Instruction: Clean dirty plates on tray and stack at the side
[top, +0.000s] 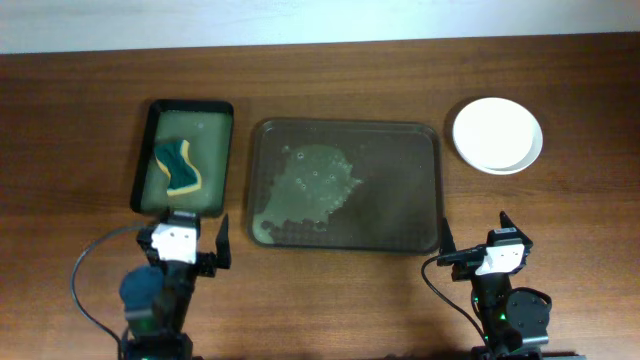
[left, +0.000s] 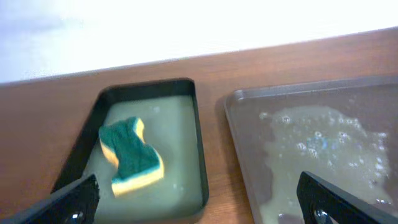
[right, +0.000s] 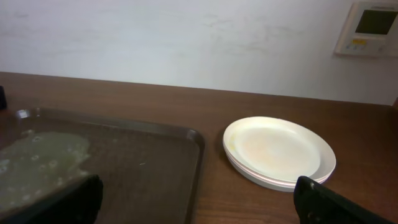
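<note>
The white plates (top: 497, 134) sit in one stack on the table to the right of the dark brown tray (top: 430, 190); the stack also shows in the right wrist view (right: 278, 151). The tray holds a foamy soapy puddle (top: 315, 185) and no plates; it also shows in the left wrist view (left: 249, 118) and the right wrist view (right: 161, 162). My left gripper (top: 186, 250) is open and empty at the front, below the small black tray. My right gripper (top: 482, 250) is open and empty at the front, near the brown tray's right corner.
A small black tray with a green inside (top: 145, 165) stands left of the brown tray. It holds a green and yellow sponge (top: 178, 167), also seen in the left wrist view (left: 132, 156), lying on the tray's green bottom. A wall unit (right: 372, 28) hangs behind.
</note>
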